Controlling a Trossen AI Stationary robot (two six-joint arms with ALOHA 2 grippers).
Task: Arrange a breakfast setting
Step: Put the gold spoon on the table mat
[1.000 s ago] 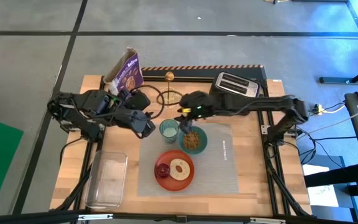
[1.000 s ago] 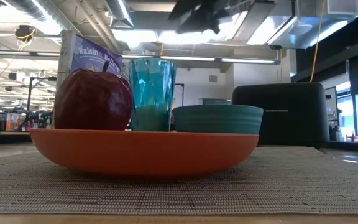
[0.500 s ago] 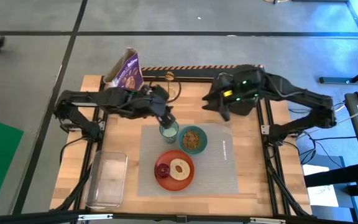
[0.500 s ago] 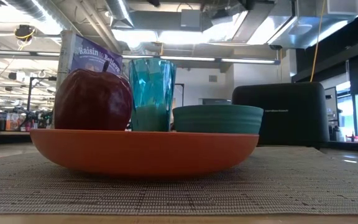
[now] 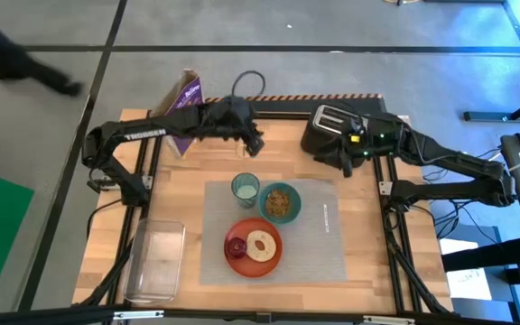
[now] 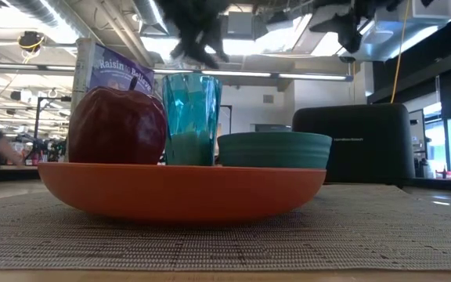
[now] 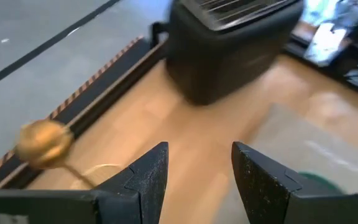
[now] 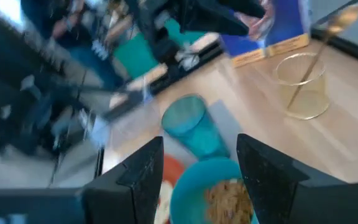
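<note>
A grey woven placemat [image 5: 319, 236] lies on the pale wood table [image 5: 179, 194]. On it sit an orange plate [image 5: 238, 262] with a dark red fruit [image 5: 237, 246] and a tan bagel [image 5: 262, 245], a teal bowl [image 5: 281, 202] of brown cereal, and a translucent teal cup [image 5: 246, 188]. Far right is a black toaster [image 5: 341, 126]; far left, a purple cereal box [image 5: 183, 104]. A gold spoon [image 8: 328, 28] stands in a clear yellowish glass [image 8: 301, 84].

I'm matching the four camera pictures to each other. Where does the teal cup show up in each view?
High view: cup on the placemat's far left part, left of the bowl.
Low view: cup upright behind the plate, between the red fruit and the bowl.
Left wrist view: not in it.
Right wrist view: cup centre, beyond the bowl.
Shared landmark: the bowl beside it.
</note>
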